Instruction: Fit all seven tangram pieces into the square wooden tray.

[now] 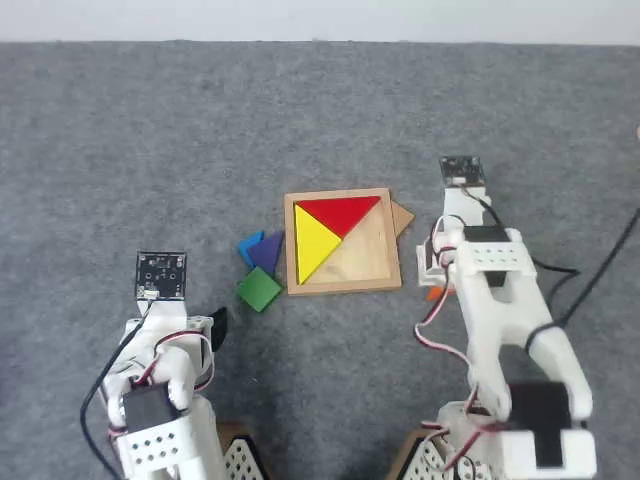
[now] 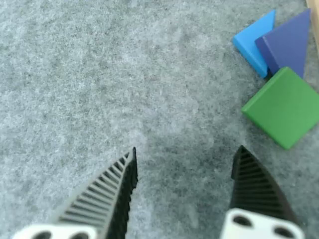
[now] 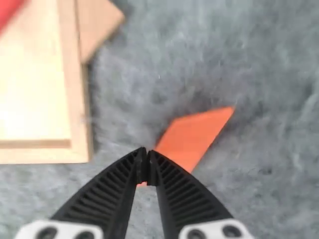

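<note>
Currently in tray: red triangle (image 1: 343,212) and yellow triangle (image 1: 313,243) lie inside the tray (image 1: 345,288).
Loose pieces: blue piece (image 1: 250,247), purple piece (image 1: 268,251) and green square (image 1: 259,289) lie beside one rim; wooden piece (image 1: 402,216) lies against the opposite rim.
Right hand (image 3: 148,150): pressed together over a corner of the orange piece (image 3: 194,137).
Left hand (image 2: 187,149): spread above the bare counter (image 2: 99,74).
Risk: closed tips will probably shove the flat orange piece along instead of lifting it.
</note>
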You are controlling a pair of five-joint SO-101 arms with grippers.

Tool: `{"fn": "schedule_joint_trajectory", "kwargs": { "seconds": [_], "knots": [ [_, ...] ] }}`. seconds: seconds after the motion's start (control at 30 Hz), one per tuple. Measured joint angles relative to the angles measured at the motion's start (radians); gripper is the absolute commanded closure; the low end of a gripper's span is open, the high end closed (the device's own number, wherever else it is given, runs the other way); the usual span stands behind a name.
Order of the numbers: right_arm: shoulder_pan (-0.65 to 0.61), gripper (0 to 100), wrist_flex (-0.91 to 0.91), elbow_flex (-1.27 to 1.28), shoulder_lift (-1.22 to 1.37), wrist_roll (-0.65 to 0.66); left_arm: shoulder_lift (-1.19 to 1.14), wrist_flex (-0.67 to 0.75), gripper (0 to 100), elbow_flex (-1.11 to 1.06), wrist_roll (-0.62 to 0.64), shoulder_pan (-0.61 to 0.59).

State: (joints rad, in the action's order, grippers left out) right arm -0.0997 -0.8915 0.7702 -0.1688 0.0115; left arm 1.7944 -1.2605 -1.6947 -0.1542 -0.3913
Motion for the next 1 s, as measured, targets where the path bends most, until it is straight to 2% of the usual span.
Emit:
{"fn": "schedule_joint_trajectory", "kwargs": {
  "seconds": [0.33, 0.5, 0.63, 0.77, 0.93, 1.0],
  "knots": [
    [0.201, 99.1, 0.012, 0.008, 0.031, 0.054, 0.000, 0.000, 70, 0.000, 0.000, 0.000],
    [0.247, 99.1, 0.038, 0.035, 0.031, 0.097, 0.000, 0.000, 70, 0.000, 0.000, 0.000],
    [0.232, 98.9, 0.038, 0.035, 0.031, 0.098, 0.000, 0.000, 70, 0.000, 0.000, 0.000],
    [0.153, 98.1, 0.029, 0.035, -0.035, 0.051, 0.000, 0.000, 70, 0.000, 0.000, 0.000],
    [0.043, 87.1, 0.026, 0.035, -0.120, -0.060, 0.000, 0.000, 70, 0.000, 0.000, 0.000],
    [0.021, 86.3, 0.026, 0.035, -0.121, -0.071, 0.000, 0.000, 70, 0.000, 0.000, 0.000]
  ]
}}
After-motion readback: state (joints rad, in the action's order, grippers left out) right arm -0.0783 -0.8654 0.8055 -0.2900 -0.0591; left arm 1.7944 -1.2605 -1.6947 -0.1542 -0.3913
